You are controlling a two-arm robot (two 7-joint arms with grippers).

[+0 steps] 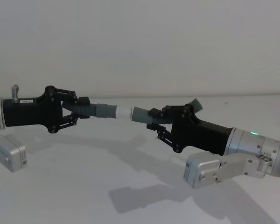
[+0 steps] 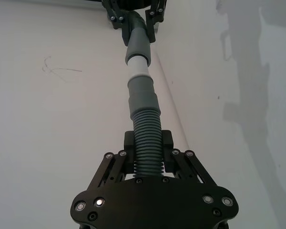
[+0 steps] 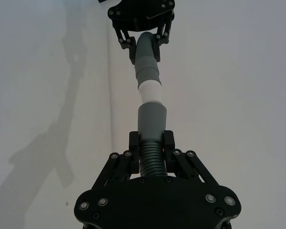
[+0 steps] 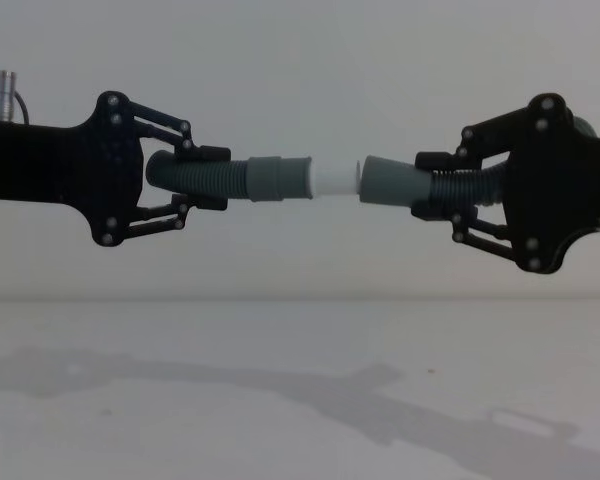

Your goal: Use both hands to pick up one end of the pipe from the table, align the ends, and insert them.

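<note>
Left pincer [image 4: 202,180] clenched on corrugated pipe piece [image 4: 195,174] with white-tipped cuff [image 4: 332,178], right pincer [image 4: 432,185] clenched on second pipe piece [image 4: 460,184] with plain grey sleeve [image 4: 388,182], both held level above white surface [image 4: 300,400], white tip meeting sleeve mouth, nearly in line

wall [image 1: 140,42]: you see it plain and off-white, rising from the far edge of the counter [image 1: 60,186] | scribble [image 2: 57,69]: faint thin mark on a pale surface, which one you cannot tell | shadows [image 1: 140,198]: soft grey, across the counter's middle
</note>
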